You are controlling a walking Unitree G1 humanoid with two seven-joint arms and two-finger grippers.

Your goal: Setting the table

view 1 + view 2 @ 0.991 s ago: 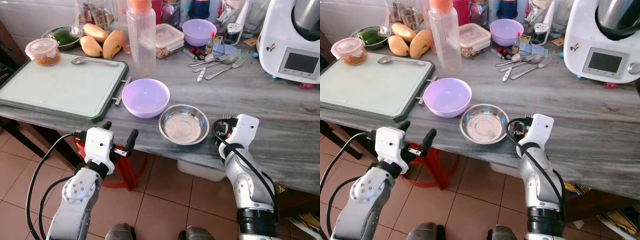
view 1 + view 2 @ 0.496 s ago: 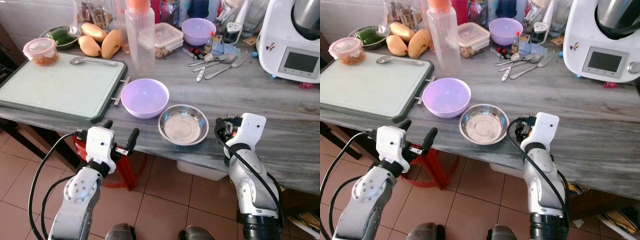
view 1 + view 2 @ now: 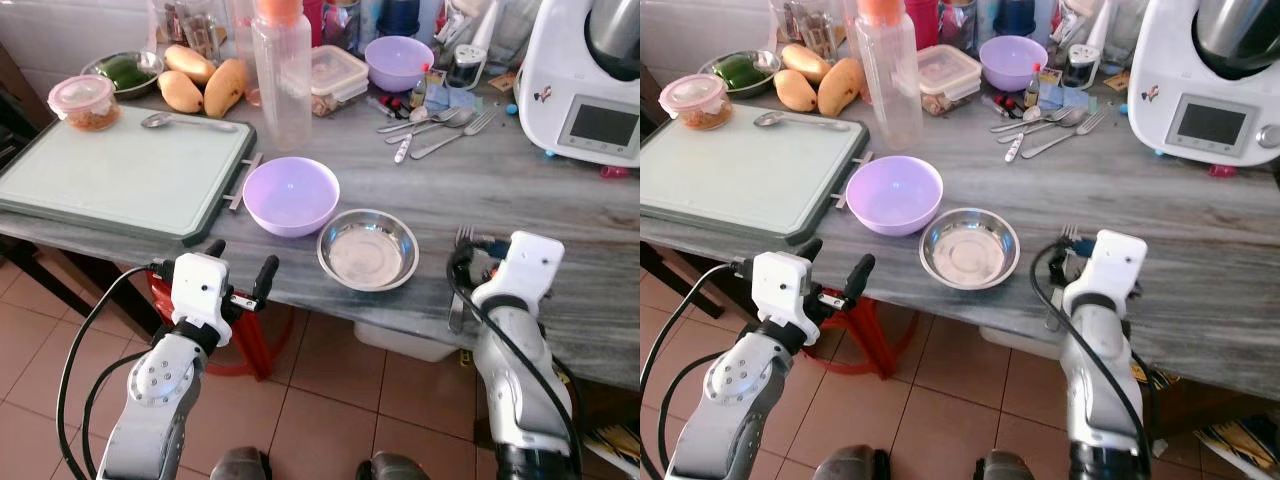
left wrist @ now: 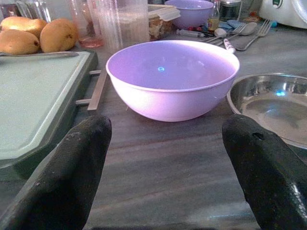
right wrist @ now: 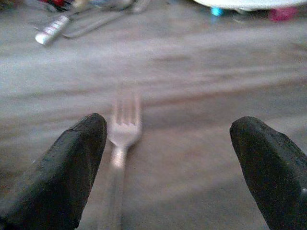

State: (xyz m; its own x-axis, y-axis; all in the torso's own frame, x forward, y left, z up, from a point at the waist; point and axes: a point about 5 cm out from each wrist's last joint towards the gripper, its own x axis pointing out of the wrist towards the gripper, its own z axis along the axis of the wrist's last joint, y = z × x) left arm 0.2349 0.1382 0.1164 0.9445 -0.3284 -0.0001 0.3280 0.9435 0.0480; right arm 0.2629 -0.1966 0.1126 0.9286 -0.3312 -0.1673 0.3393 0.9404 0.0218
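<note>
A purple bowl (image 3: 290, 195) and a steel bowl (image 3: 367, 248) stand side by side near the front edge of the grey table (image 3: 560, 215). Right of the steel bowl a fork (image 3: 456, 305) lies flat, tines pointing away from me. My right gripper (image 5: 168, 143) is open low over the table; the fork (image 5: 122, 136) lies between its fingers, closer to one finger (image 5: 72, 167), untouched. My left gripper (image 3: 240, 262) hangs open in front of the table edge, facing the purple bowl (image 4: 170, 79), with nothing between its fingers.
A green cutting board (image 3: 120, 175) with a spoon (image 3: 185, 122) fills the table's left. Behind stand a plastic bottle (image 3: 282, 75), mangoes (image 3: 205, 85), another purple bowl (image 3: 398, 60), loose cutlery (image 3: 430, 125) and a white appliance (image 3: 590, 80). A red stool (image 3: 255, 345) sits under the table.
My right arm has shifted to the right, uncovering the fork's handle on the table beside the steel bowl. The left arm has stayed put.
</note>
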